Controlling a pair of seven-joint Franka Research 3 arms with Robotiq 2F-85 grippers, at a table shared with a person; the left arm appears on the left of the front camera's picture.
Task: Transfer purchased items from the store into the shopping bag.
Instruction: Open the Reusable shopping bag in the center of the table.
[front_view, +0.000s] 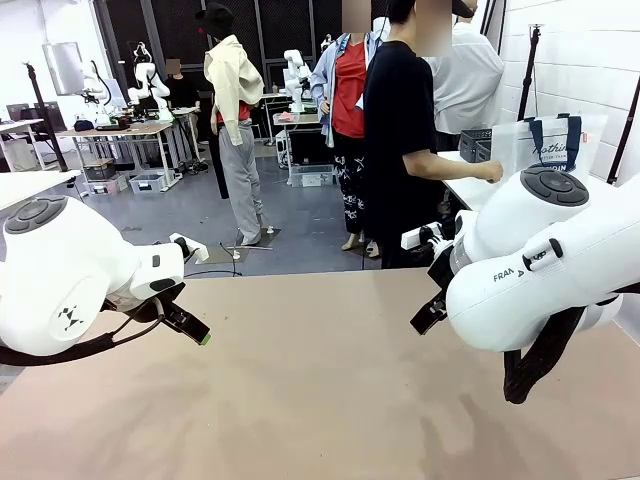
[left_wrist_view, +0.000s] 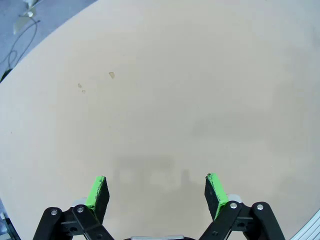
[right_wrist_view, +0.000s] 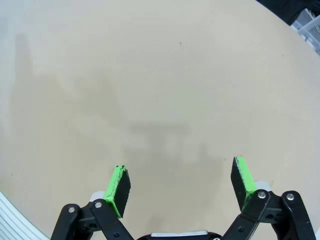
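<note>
L gripper (left_wrist_view: 156, 189) jaws wide apart, empty, over bare tan bench (left_wrist_view: 175, 100). R gripper (right_wrist_view: 180, 175) same: apart, nothing btwn pads. Shopping bag (front_view: 548, 142) upright at far right on white bench (front_view: 468, 190), store basket (front_view: 474, 144) just beside it, person's hand (front_view: 491, 172) at bag.
</note>
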